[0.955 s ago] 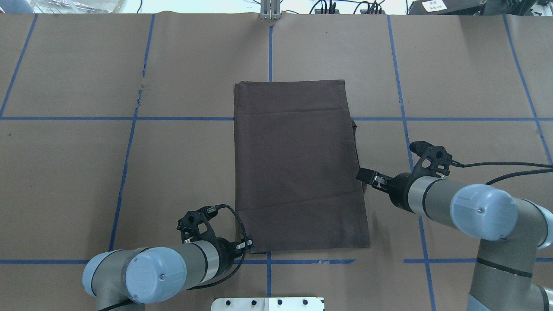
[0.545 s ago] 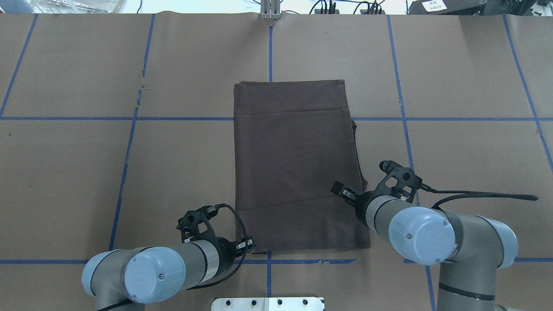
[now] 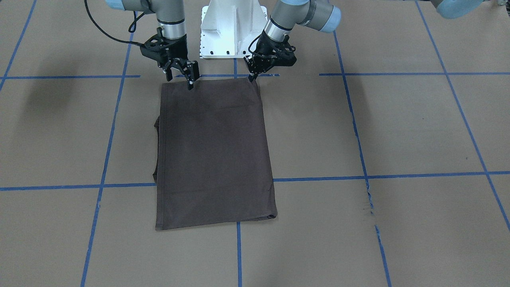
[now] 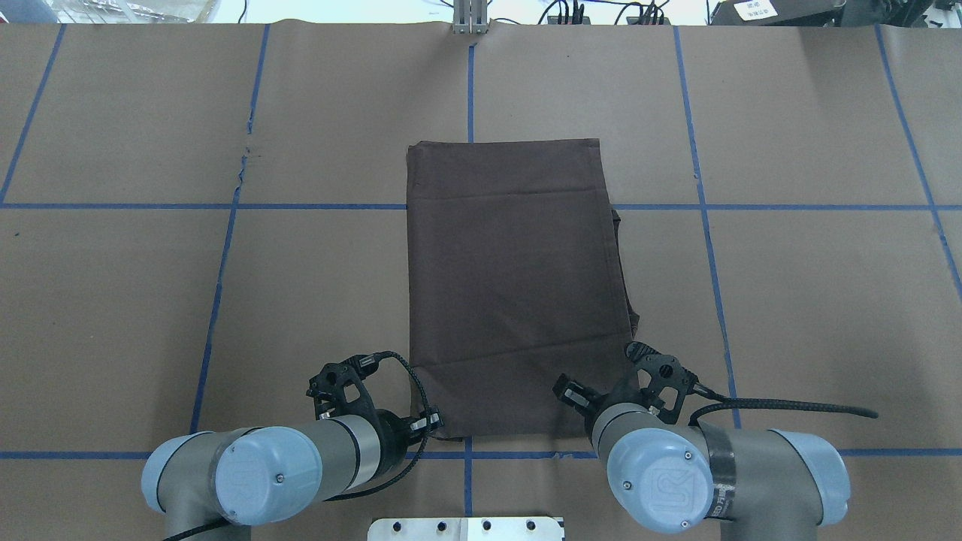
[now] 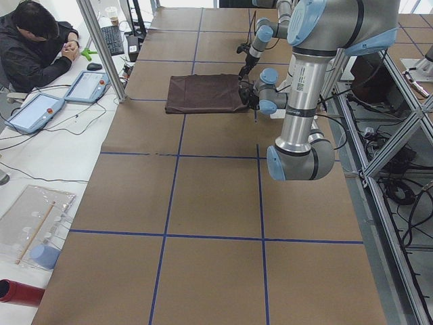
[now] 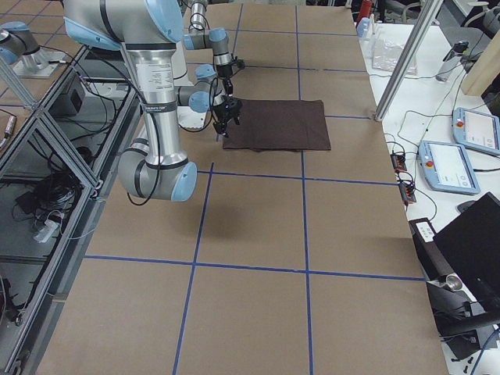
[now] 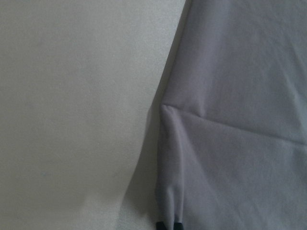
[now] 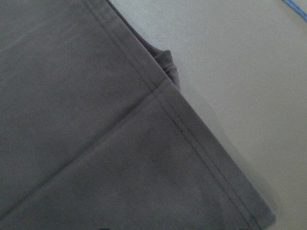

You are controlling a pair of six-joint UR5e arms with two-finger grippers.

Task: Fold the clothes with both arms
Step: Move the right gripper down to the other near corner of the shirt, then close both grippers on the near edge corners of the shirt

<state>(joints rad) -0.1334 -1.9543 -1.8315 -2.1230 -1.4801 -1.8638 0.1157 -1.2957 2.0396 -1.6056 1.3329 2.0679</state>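
Overhead exterior — T-shirt (image 4: pixel 511 285), left gripper (image 4: pixel 434 426) pinching corner

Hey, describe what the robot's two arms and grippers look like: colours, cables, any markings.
Both the left arm and right arm are silver-grey tubes with rounded light-blue joint caps; the right arm's near cap shows an embossed logo. Each upright section carries a printed label. The left gripper and right gripper are black and two-fingered, with black brackets and black cables.

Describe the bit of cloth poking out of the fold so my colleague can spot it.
Start at the folded dark T-shirt. Along its long edge on the robot's right side, a narrow flap pokes out, the only break in the straight rectangle.
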